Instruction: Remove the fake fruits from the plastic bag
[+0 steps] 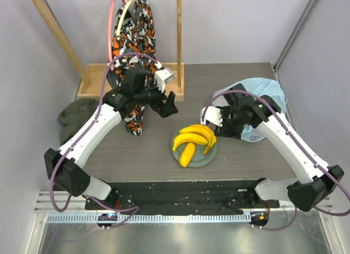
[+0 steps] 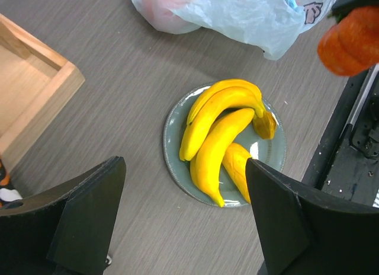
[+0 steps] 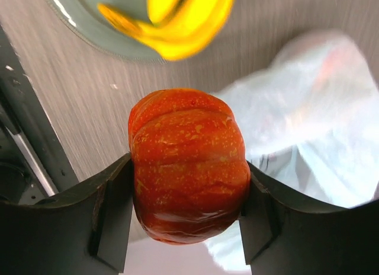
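A yellow banana bunch (image 1: 196, 134) and a single yellow-orange long fruit (image 1: 187, 154) lie on a grey-green plate (image 1: 211, 154) at the table's middle. My right gripper (image 3: 188, 168) is shut on the small ribbed orange fruit (image 3: 188, 186) and holds it in the air between the plate and the plastic bag (image 3: 314, 109). The crinkly light-blue bag (image 1: 269, 92) lies at the back right, and a reddish shape (image 2: 160, 8) shows through it. To the left of the plate, above the table, my left gripper (image 2: 183, 221) hangs open with nothing in it.
A wooden frame with a low tray base (image 1: 93, 84) stands at the back left. An orange-black-white patterned cloth (image 1: 134, 40) hangs from it behind my left arm. A dark green cloth (image 1: 76, 111) lies on the table's left edge.
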Robot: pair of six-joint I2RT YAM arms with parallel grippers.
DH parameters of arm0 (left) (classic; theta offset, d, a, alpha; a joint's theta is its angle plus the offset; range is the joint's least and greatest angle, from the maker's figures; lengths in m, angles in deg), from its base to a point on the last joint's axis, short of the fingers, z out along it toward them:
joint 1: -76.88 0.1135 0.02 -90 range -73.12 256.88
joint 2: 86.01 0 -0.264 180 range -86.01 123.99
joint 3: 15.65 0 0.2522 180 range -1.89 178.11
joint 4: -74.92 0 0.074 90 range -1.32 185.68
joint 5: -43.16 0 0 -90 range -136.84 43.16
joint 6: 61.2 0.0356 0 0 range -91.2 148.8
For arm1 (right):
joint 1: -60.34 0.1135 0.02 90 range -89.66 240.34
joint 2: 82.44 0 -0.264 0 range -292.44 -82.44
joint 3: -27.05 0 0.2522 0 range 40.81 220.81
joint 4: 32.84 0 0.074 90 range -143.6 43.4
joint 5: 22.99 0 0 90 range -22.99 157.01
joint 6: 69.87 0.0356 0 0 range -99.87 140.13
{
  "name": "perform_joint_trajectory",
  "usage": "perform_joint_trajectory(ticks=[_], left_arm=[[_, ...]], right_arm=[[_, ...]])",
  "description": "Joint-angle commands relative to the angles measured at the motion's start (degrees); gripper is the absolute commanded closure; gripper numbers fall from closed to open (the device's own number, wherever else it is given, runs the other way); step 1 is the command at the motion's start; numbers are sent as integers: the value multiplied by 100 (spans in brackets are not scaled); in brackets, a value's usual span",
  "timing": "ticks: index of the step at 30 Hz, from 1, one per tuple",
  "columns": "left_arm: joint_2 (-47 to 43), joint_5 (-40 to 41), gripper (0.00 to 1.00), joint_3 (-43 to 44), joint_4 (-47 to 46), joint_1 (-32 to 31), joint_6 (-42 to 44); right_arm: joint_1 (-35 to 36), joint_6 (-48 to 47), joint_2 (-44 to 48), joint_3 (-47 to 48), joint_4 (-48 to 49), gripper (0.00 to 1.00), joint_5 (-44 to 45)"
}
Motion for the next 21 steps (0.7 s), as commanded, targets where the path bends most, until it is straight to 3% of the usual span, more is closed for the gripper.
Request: perform_joint_trajectory(ticks=[1,5,10,21], left_arm=[[-407,216,13,25,51,-6,276],[-627,322,12,-63,182,82,425],[-838,383,12,-107,262,249,522],[-1075,287,11,-195,270,759,346]], right_arm=[[712,-91,120,-398,791,54,-704],[1521,-186,585,-1575,2409,55,-379],[1952,-714,999,-3123,4253,54,-238],[2549,-1224,938,-4547,6050,49,209]])
